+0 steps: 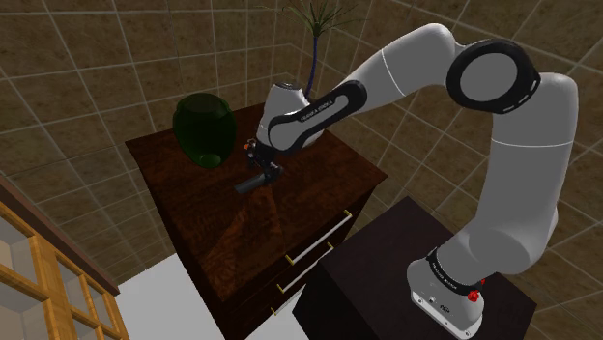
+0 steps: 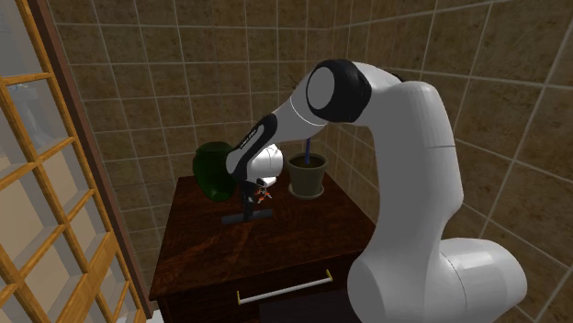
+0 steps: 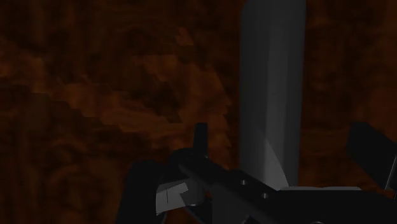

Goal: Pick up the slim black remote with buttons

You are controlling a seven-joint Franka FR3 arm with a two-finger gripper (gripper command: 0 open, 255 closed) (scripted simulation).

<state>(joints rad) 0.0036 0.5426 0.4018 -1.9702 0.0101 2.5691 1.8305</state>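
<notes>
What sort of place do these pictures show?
Probably a room in a house, perhaps a bathroom: brown tiled walls, a dark wooden dresser with drawers, and a potted plant and a green vase on it.

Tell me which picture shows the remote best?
The wrist view: the remote runs long and grey between the open fingers of the hand. The shoulder and second exterior views show it small, dark, under the hand.

Dark brown wooden dresser point(image 1: 300, 188) point(image 2: 303, 240) with drawers and pale handles, a round dark green jar point(image 1: 205, 128) point(image 2: 213, 171) at the back of its top, a plant pot point(image 2: 308, 176) beside the jar, a slim dark remote point(image 1: 253, 184) point(image 2: 246, 217) lying near the middle.
</notes>
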